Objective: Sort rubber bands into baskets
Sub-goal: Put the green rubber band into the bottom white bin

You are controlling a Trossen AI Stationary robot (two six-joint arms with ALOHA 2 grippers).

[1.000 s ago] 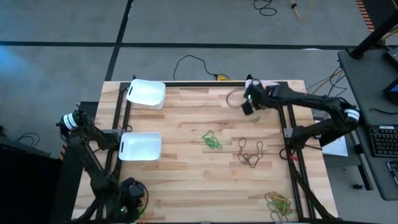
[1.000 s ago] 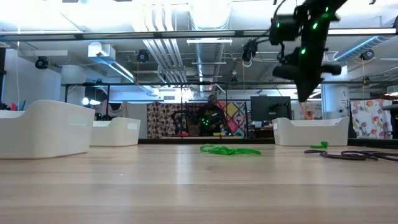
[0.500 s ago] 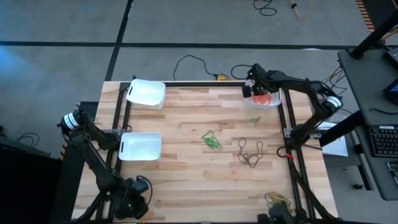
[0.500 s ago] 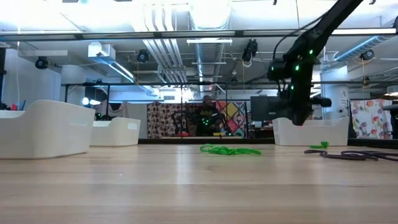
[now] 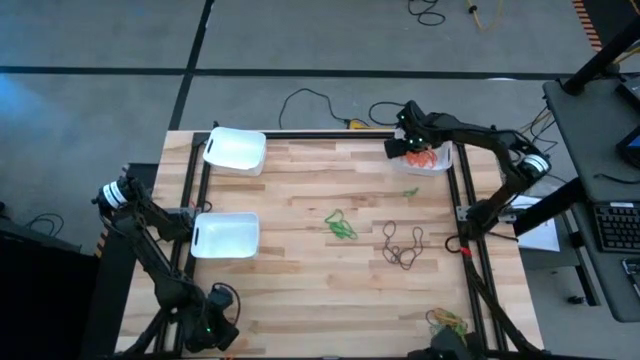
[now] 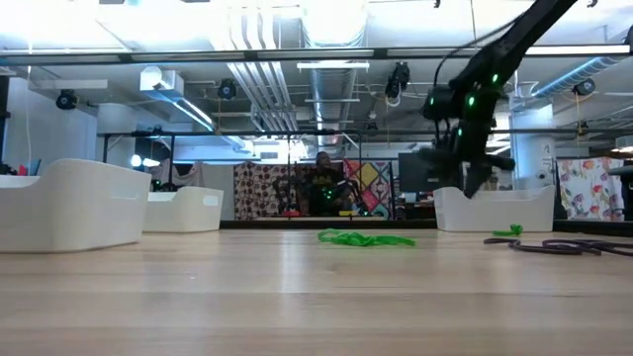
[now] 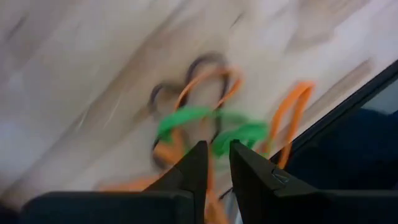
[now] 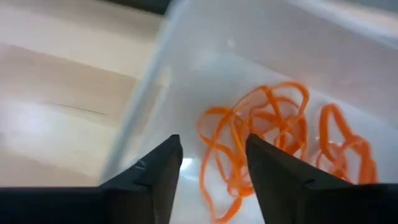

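Observation:
My right gripper stands open over the far-right basket, just above several orange rubber bands lying on the basket's floor. My left gripper is at the table's near-left corner, its fingers almost together over a blurred tangle of orange, green and dark rubber bands. Loose green bands and dark bands lie mid-table. Two more white baskets stand on the left. My left gripper has an orange strand showing in the slit between its fingers, but the view is blurred: I cannot tell whether it touches or holds any band.
A mixed pile of bands lies at the near-right corner, and a small green band lies near the far-right basket. Black frame rails run along the table's left and right sides. A black cable trails on the floor behind the table.
My right gripper has moved toward the table's far edge and down over the far-right basket, then opened. The band it carried now lies in the basket. My left gripper has shifted slightly toward the near edge.

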